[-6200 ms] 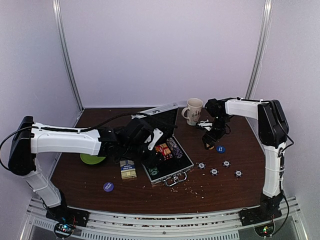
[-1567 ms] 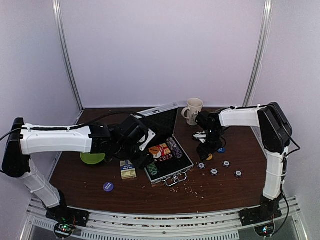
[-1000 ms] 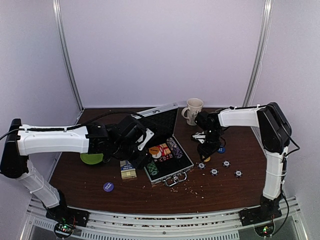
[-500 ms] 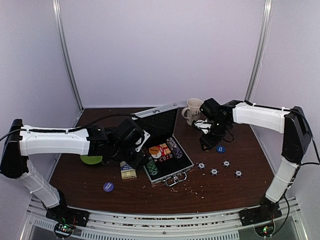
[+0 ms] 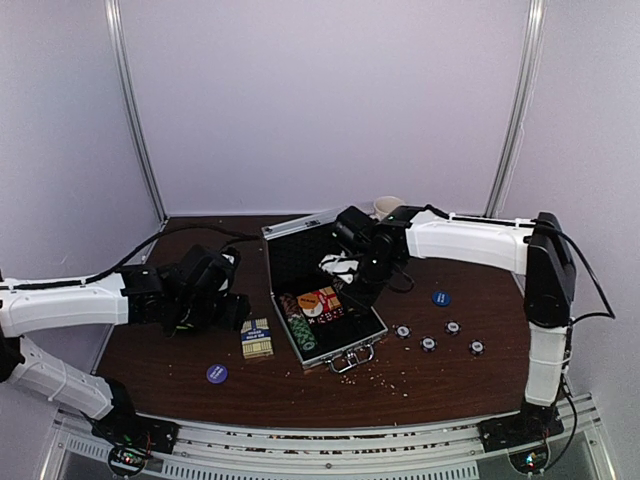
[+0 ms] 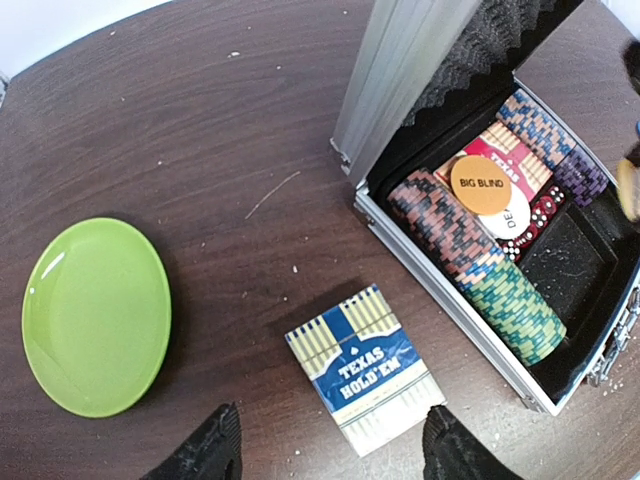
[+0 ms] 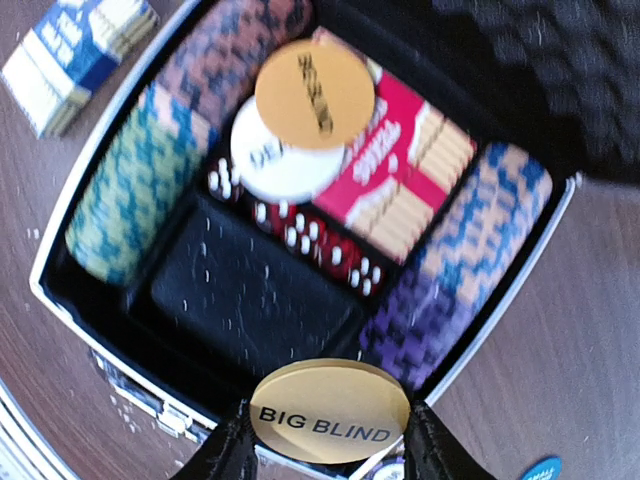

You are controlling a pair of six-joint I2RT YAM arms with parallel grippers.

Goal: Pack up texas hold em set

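The silver briefcase (image 5: pixel 345 350) lies open mid-table, lid (image 5: pixel 305 245) up. It holds rows of chips (image 6: pixel 470 265), a red card deck, red dice, a white dealer button and an orange BIG BLIND button (image 6: pixel 489 186). My right gripper (image 7: pixel 330 442) is shut on a second tan BIG BLIND button (image 7: pixel 330 410), above the case's near rim (image 7: pixel 60 235); it also shows in the top view (image 5: pixel 352 285). My left gripper (image 6: pixel 332 455) is open above the blue Texas Hold'em card box (image 6: pixel 365 370), which lies left of the case (image 5: pixel 257 339).
A green plate (image 6: pixel 95 315) lies left of the card box. A purple button (image 5: pixel 217 373), a blue button (image 5: pixel 441 297) and several loose chips (image 5: pixel 428 343) lie on the table. The mug (image 5: pixel 385 204) stands behind my right arm. Crumbs lie near the front edge.
My right arm has swung left from the blue button to over the open case, carrying the BIG BLIND button. My left arm has pulled back left from the case to over the card box.
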